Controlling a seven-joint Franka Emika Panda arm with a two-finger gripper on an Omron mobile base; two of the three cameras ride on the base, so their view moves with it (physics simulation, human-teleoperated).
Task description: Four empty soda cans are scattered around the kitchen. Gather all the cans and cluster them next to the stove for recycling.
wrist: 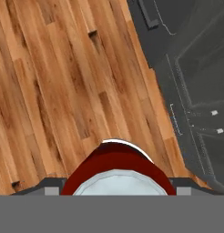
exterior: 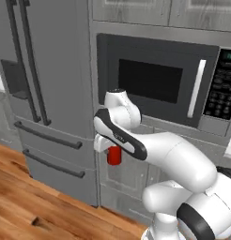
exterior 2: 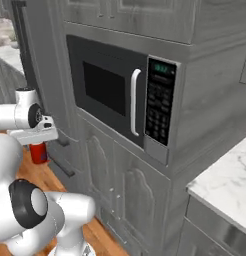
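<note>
The small red cylindrical soda can with a silvery top [exterior: 114, 155] hangs upright under the end effector [exterior: 112, 151], held off the wooden plank floor [exterior: 37, 197], in front of the grey cabinet door [exterior: 124, 176] below the black built-in microwave with a keypad [exterior: 157, 82]. The end effector is clenched on this can: in the hand view the red shoulder and pale lid [wrist: 117, 175] sit squarely between the two dark tips, with the floor far beneath. From the right base view the can [exterior 2: 39, 152] shows below the white hand, left of the microwave [exterior 2: 120, 95].

The step in hand looks like carrying the can toward the stove, which is not in sight here. To do it well, I judge the hand should keep pointing straight down so the thin can does not swing or slip, and the arm should stay tucked clear of the cabinet fronts and the grey refrigerator with long dark handles [exterior: 42, 84], left of the microwave, while the base drives.

The can's long axis runs vertically, lid upward toward the hand, base toward the floor.
</note>
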